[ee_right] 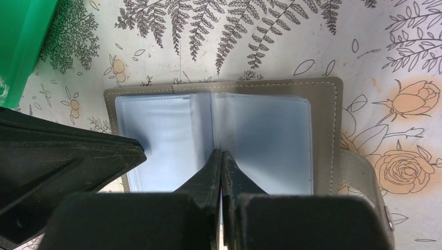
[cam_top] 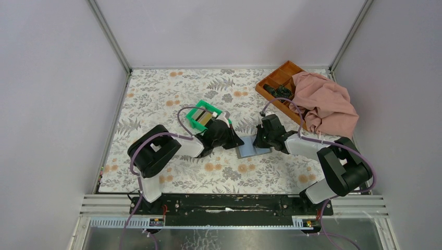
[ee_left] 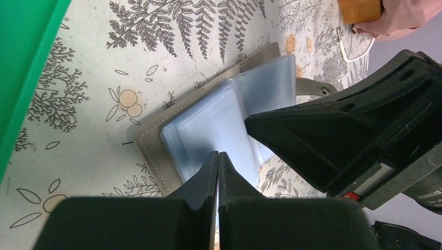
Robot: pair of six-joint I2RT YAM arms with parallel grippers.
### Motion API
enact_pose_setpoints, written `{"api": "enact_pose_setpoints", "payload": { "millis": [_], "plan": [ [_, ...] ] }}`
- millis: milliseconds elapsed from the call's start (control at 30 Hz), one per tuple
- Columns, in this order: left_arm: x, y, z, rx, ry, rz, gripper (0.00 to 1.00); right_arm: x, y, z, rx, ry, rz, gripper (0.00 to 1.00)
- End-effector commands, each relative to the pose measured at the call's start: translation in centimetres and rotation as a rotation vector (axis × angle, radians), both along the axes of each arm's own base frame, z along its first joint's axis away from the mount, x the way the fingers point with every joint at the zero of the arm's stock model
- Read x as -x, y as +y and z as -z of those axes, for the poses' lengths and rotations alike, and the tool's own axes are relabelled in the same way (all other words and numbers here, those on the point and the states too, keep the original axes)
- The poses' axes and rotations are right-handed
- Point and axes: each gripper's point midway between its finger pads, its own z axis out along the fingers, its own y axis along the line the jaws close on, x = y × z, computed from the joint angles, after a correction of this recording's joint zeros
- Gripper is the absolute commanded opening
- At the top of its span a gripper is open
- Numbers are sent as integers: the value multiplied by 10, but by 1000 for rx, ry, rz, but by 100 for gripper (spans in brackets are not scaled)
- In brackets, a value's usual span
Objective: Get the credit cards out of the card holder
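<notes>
Lying open on the floral table (cam_top: 172,94) near the green bin (cam_top: 208,108), the card holder (ee_right: 260,135) shows pale blue sleeves. The left gripper (ee_left: 218,156) has its fingers pressed together at the sleeves' edge — the right gripper (ee_right: 221,153), fingers likewise together, points at the centre fold.

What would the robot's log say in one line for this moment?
card holder: open, flat | left hand: shut, tips over holder | right hand: shut, tips at holder's middle
</notes>
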Motion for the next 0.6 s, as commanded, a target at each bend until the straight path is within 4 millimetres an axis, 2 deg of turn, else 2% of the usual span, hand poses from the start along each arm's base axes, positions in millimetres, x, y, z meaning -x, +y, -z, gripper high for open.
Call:
{"api": "enact_pose_setpoints", "payload": {
  "millis": [0, 167, 267, 567],
  "plan": [
    [-2, 1, -5, 5, -18, -23, 0, 22, -2, 16, 12, 82, -30, 0],
    [5, 7, -18, 17, -36, -30, 0, 22, -1, 18, 11, 86, -29, 0],
    [9, 14, -19, 18, -34, -44, 0, 22, -1, 17, 12, 82, -28, 0],
    [14, 19, -6, 10, -12, -53, 0, 22, -1, 19, 14, 86, -27, 0]
  ]
}}
